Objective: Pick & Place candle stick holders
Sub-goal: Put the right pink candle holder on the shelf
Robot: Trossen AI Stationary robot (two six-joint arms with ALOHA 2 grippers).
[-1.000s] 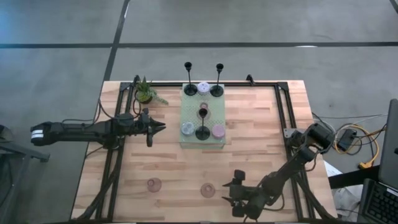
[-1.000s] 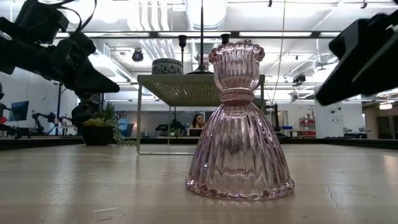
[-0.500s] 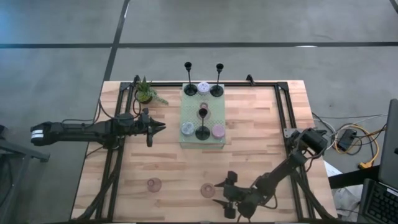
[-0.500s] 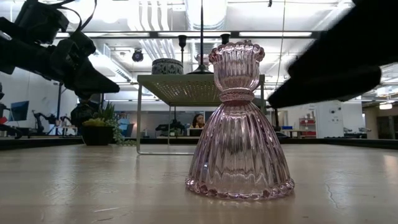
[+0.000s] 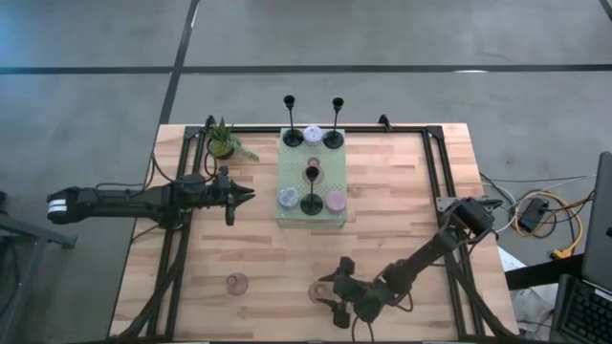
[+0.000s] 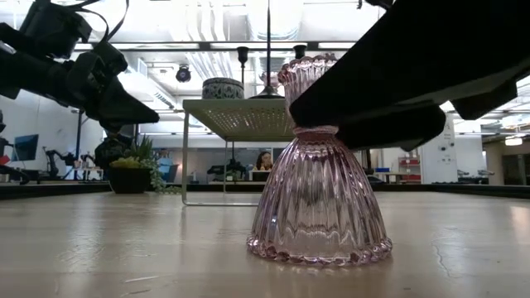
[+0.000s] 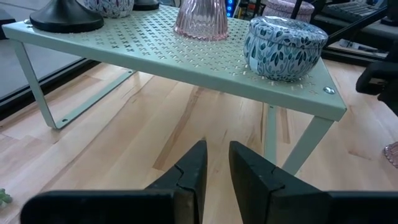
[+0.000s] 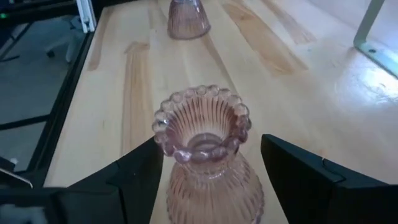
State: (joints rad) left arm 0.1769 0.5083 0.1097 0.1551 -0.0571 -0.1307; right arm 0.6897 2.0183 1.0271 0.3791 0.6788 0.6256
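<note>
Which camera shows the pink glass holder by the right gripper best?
The right wrist view: the pink glass holder stands between the open right gripper fingers, its beaded rim fully visible. The low view shows its ribbed body, top partly hidden by the arm. The high view shows a small pink disc. The left wrist view shows only a sliver.

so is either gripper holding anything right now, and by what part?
Nothing held. The right gripper is open, fingers either side of the pink glass holder, not closed on it. The left gripper hangs empty beside the green stand.
</note>
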